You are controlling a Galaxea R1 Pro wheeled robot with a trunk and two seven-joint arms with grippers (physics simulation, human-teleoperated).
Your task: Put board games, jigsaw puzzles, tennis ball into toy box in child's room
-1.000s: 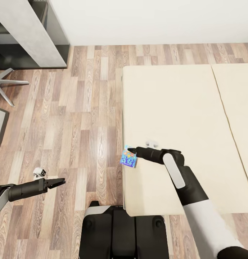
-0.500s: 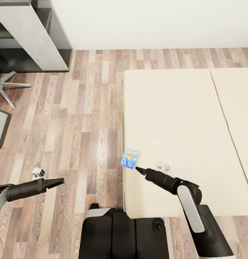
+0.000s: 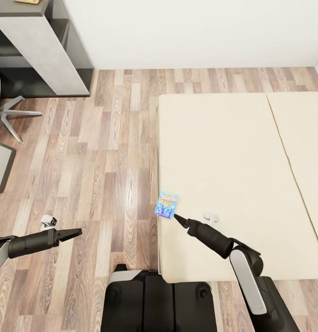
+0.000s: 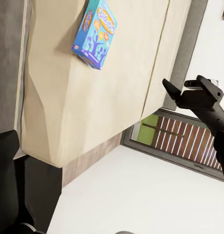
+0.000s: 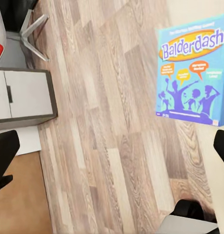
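Blue and busy with cartoon figures, the board game (image 3: pixel 166 204) lies flat on the cream bed (image 3: pixel 232 152), right at the mattress edge nearest the wood-plank floor (image 3: pixel 99 152). In the right wrist view its cover (image 5: pixel 193 73) is clearly readable — "Balderdash" across the top — and it sits on the pale mattress with the floor planks running alongside.

The right gripper (image 3: pixel 177 217) hovers just short of the box's near corner, apart from it and holding nothing; its fingers come together to a narrow point in the head view, while the right wrist view shows two dark fingertips (image 5: pixel 222 144) at opposite sides of the frame, so how far they are spread cannot be told for certain. The left gripper (image 3: pixel 77 232) hangs over the floor well to the left of the bed, its fingers spread wide open and empty; from its wrist camera the board game (image 4: pixel 94 33) shows on the mattress, with the right gripper (image 4: pixel 173 90) near it.

Nothing lies between the right gripper and the box. Farther off, a grey desk (image 3: pixel 39 46) with a dark frame stands against the white wall (image 3: pixel 195 32), and a chair's pale star-shaped legs (image 3: pixel 15 117) spread on the floor beside it. The robot's dark base (image 3: pixel 159 302) sits at the foot of the bed.
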